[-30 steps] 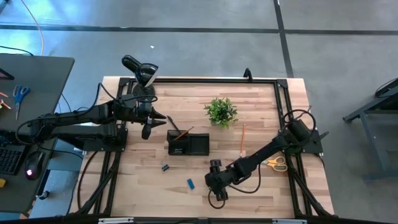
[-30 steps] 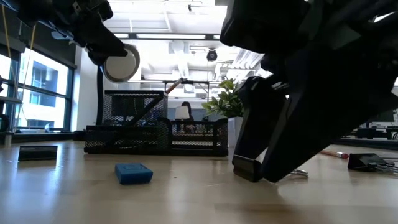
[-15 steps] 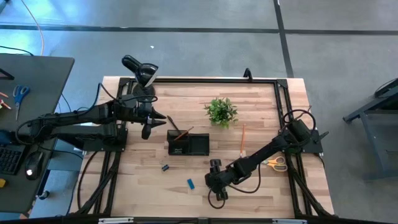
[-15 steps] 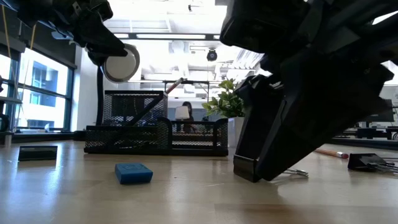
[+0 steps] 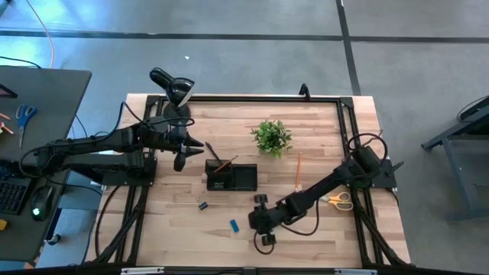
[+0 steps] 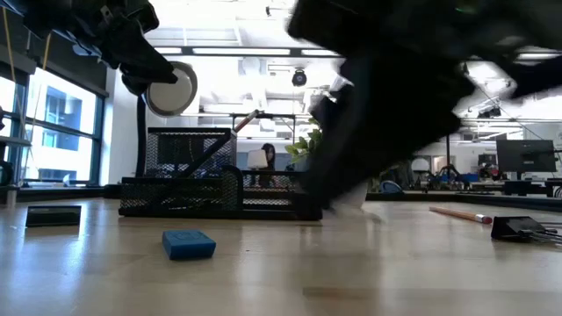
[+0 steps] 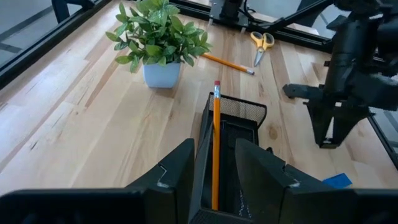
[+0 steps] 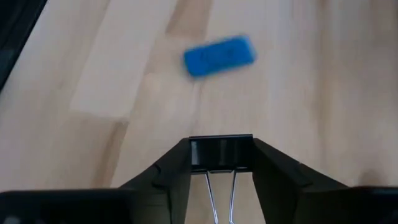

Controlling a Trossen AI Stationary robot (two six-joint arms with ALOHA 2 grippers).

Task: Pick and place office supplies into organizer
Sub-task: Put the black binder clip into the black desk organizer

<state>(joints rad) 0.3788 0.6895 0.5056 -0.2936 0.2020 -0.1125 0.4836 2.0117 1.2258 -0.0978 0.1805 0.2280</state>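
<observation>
While stretched low across the table, right gripper [image 8: 221, 163], fingers [image 8: 174, 168] clamping a binder clip [image 8: 221, 154].

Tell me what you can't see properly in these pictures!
- Low view: the right arm is a dark blur; its claw and the plant are hidden behind it.
- High view: the binder clip is too small to spot; the arm covers it.
- Left wrist view: the organizer is partly hidden by the left claw.
</observation>
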